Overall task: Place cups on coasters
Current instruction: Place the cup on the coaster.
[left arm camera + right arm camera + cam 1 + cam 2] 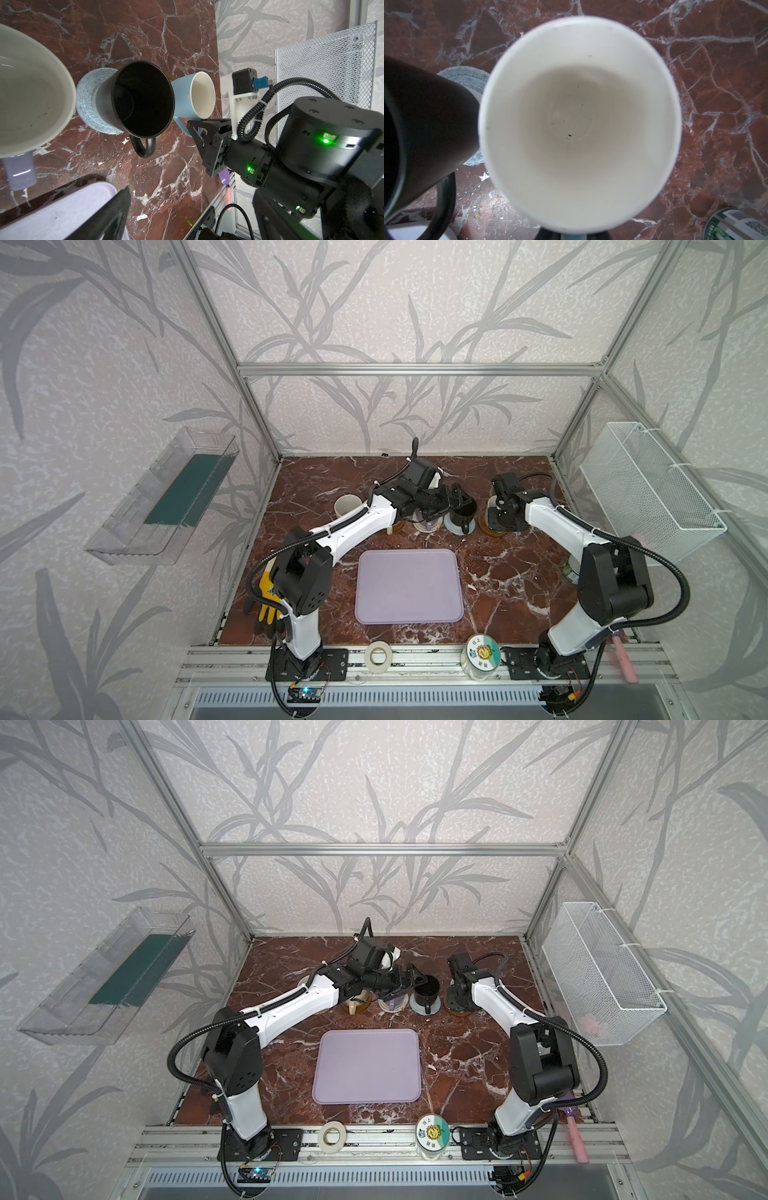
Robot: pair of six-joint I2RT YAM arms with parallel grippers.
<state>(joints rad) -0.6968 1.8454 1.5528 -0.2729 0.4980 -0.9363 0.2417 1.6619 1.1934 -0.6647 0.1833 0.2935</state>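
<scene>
The right claw (500, 520) points down over a brown rimmed wooden coaster (496, 534) near the far right corner of the red-brown marble table (519, 585) in both top views; the left claw (457, 499) gapes empty. Left wrist: right jaws pinch the handle of the upright light blue ceramic mug (187, 97) on that coaster. Right wrist: its blue handle sits between the fingertips (548, 235).

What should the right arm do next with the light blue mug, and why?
Probably open the right gripper fully and draw it off the handle: the light blue mug stands upright, apparently on its brown wooden coaster, next to the black mug on the grey-blue woven coaster. Whether the jaws grip it is unclear.
</scene>
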